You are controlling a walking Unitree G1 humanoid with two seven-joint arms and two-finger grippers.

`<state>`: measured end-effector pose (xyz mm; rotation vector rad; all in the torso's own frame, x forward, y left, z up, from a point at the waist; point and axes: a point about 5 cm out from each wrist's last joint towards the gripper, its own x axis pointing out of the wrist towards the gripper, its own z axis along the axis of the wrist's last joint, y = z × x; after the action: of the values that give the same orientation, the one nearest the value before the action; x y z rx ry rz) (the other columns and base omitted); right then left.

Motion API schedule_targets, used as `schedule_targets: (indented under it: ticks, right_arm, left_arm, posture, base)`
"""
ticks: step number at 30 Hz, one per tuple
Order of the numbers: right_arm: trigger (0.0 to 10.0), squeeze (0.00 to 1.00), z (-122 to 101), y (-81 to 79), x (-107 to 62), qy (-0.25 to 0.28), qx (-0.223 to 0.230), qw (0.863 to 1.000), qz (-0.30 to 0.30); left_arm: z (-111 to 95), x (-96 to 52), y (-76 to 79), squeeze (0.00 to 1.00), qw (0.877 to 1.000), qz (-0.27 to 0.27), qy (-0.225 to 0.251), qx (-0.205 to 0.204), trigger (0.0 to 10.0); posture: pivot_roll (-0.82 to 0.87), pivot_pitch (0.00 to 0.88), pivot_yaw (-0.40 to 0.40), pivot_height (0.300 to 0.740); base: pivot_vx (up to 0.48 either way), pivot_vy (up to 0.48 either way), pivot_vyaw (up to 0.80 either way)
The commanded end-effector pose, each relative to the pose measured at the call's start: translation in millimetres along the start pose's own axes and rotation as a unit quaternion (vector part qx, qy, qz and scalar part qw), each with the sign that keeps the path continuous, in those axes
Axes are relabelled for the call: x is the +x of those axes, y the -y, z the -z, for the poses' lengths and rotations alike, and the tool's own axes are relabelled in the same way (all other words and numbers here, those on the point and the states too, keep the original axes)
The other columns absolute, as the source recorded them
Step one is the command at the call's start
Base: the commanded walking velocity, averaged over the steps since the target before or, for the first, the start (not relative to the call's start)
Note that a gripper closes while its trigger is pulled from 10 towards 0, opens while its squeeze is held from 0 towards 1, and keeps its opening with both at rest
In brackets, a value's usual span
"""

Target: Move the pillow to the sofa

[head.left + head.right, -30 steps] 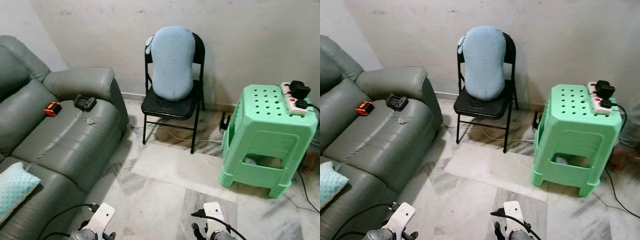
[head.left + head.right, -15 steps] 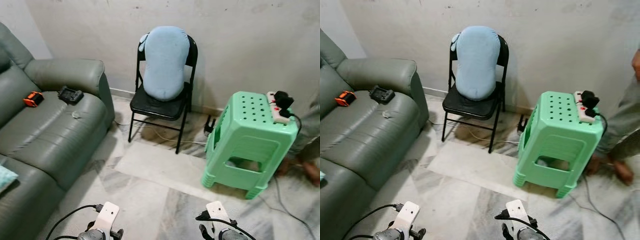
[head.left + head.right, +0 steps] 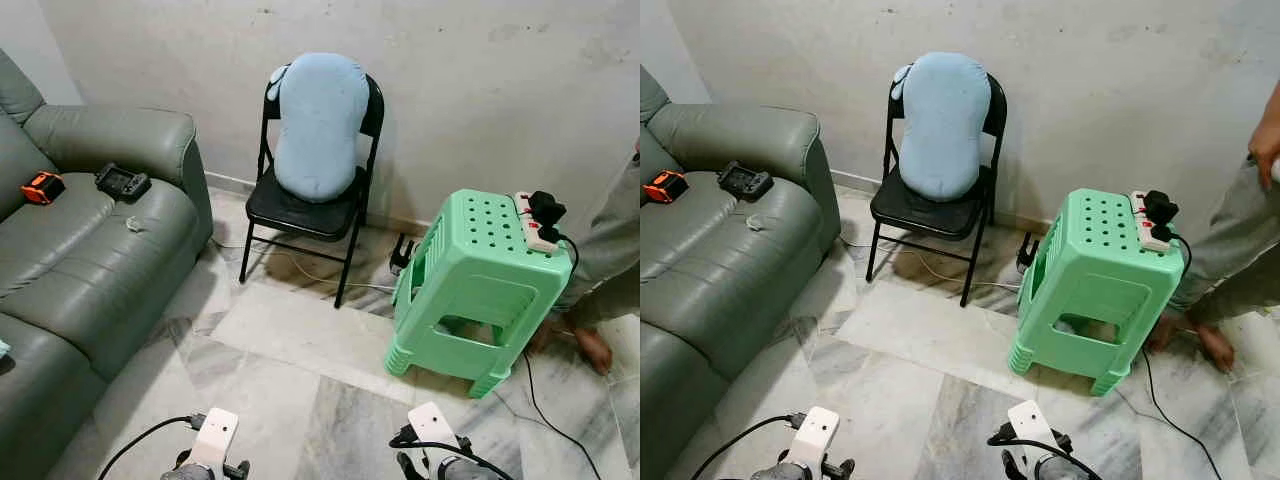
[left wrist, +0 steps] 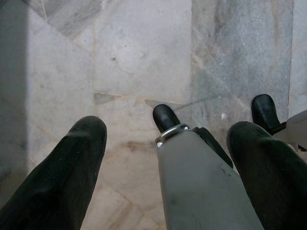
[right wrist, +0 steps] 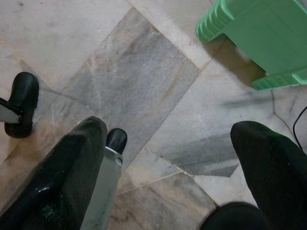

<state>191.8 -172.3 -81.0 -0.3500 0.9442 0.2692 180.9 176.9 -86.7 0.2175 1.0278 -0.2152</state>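
Note:
A light blue pillow [image 3: 318, 125] stands upright on the seat of a black folding chair [image 3: 300, 212] against the far wall. The grey leather sofa [image 3: 85, 250] fills the left side, with its armrest [image 3: 115, 140] close to the chair. Both arms hang low at the bottom edge, far from the pillow. The left gripper [image 4: 165, 158] is open over the marble floor, nothing between its fingers. The right gripper [image 5: 168, 167] is open too, above the tiles near the stool's foot.
A stack of green plastic stools [image 3: 470, 290] stands right of the chair, carrying a power strip [image 3: 535, 222] with plugs and a cable. A person's leg and bare foot [image 3: 1212, 340] are at the far right. An orange-black gadget [image 3: 42, 186] and a black device [image 3: 122, 181] lie on the sofa.
The camera has swung to the right: sofa, chair and stool all slid left in view, and the person's leg came in at the right. Both grippers stay low and open.

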Motion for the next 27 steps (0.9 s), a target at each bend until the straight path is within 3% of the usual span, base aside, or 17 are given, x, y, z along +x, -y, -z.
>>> schedule_targets:
  ticks: [1,9,22,27]
  right_arm:
    - [10.0,0.0,0.9,0.6,-0.5,0.002,-0.011,1.0,-0.006]
    - [10.0,0.0,1.4,-1.9,-0.6,0.004,-0.022,1.0,-0.014]
    - [10.0,0.0,3.6,-4.2,-0.7,0.0,-0.023,1.0,-0.012]
    - [10.0,0.0,3.2,-5.2,-0.6,0.001,-0.025,1.0,-0.014]
  left_arm:
    - [3.2,-0.3,0.2,0.0,1.0,-0.004,-0.005,-0.004,10.0]
    - [4.7,-0.7,-0.6,0.0,1.0,-0.002,-0.007,0.009,10.0]
    - [6.8,-1.3,-1.6,0.0,1.0,0.003,-0.011,0.026,10.0]
    - [7.0,-1.4,-2.2,0.0,1.0,0.004,-0.01,0.029,10.0]
  posture:
    - [-0.12,0.036,-0.031,0.74]
    - [-0.13,0.039,-0.018,0.74]
    - [-0.13,0.036,-0.001,0.74]
    - [-0.14,0.033,0.006,0.74]
  base:
    - [0.0,0.0,0.0]
    - [0.0,0.0,0.39]
    - [0.0,0.0,0.0]
    - [0.295,0.0,0.0]
